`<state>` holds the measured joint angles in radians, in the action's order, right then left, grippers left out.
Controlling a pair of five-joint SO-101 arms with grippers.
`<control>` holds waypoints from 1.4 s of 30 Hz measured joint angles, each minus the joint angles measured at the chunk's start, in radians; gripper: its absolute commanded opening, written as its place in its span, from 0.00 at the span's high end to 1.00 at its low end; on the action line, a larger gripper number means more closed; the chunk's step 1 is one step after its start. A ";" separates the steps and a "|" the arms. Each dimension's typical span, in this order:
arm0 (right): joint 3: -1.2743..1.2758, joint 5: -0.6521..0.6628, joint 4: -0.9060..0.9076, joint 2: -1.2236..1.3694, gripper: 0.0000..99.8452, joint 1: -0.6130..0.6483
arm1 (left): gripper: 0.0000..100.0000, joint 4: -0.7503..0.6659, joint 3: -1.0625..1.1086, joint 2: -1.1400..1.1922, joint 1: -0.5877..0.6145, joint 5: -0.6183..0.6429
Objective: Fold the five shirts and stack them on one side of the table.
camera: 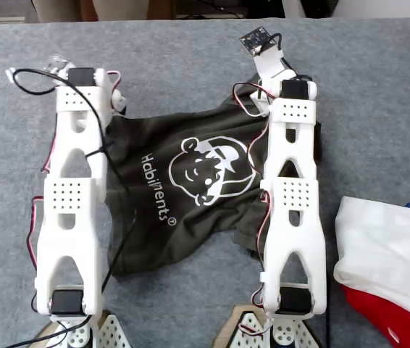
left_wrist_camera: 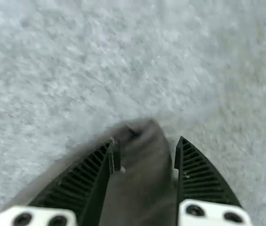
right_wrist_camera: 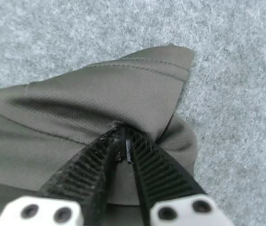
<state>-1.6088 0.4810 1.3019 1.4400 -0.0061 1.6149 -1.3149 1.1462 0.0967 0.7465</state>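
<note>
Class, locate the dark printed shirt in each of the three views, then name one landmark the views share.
High view: the dark shirt lies spread at the picture's centre.
Left wrist view: a bunched fold sits in the left gripper.
Right wrist view: its stitched corner is pinched by the right gripper.
Shared landmark: the grey felt table cover.

Soft, even light covers the grey table (camera: 190, 51) — the arms (camera: 74, 203) throw only faint shadows onto the dark shirt (camera: 183, 232). The white cloth (camera: 386, 239) at the table's edge glows bright. The left wrist view is smeared, table and shirt alike; in the right wrist view the shirt's folds show crisp, shallow shading.
</note>
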 measured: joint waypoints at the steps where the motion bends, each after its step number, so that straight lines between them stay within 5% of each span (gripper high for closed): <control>1: 0.000 0.000 0.000 0.000 0.99 0.000 | 0.80 -0.002 0.002 0.000 0.014 0.000; 33: 0.000 0.000 0.000 0.000 0.99 0.000 | 0.81 -0.080 -0.005 0.074 -0.012 0.041; 42: 0.000 0.000 0.000 0.000 0.99 0.000 | 0.98 -0.112 -0.008 0.080 -0.009 0.098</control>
<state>-1.6088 0.4810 1.3019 1.4400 -0.0061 1.5029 -1.3226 1.2259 0.0875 0.8447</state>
